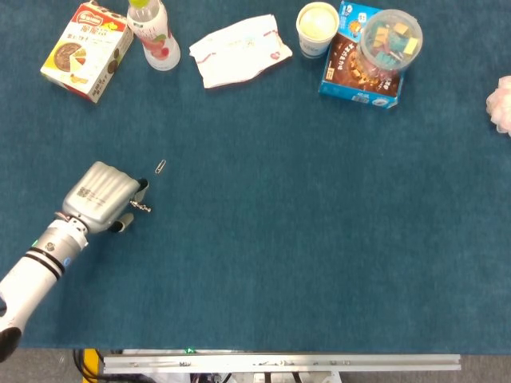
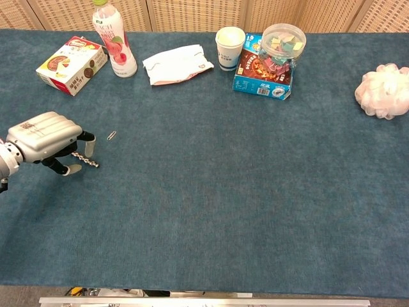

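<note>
A dark blue felt-like cloth covered the desk (image 2: 211,192), and woven tan panels stood behind its far edge in the chest view. Along the far edge lay a snack box (image 1: 87,49), a drink bottle (image 1: 153,33), a crumpled white pouch (image 1: 239,49), a paper cup (image 1: 317,28), a blue box (image 1: 355,64) with a clear tub (image 1: 390,40) of coloured clips on top, and a pink puff (image 2: 385,91) far to the right. The left hand (image 1: 102,198) rested its fingertips on the cloth in the near-left area, its arm angled in from the lower left corner. Its fingers (image 2: 87,144) curled downward around one end of a small metal chain (image 2: 88,160) that lay on the cloth; whether they actually gripped it could not be told. A paperclip (image 1: 160,167) lay just beyond.
</note>
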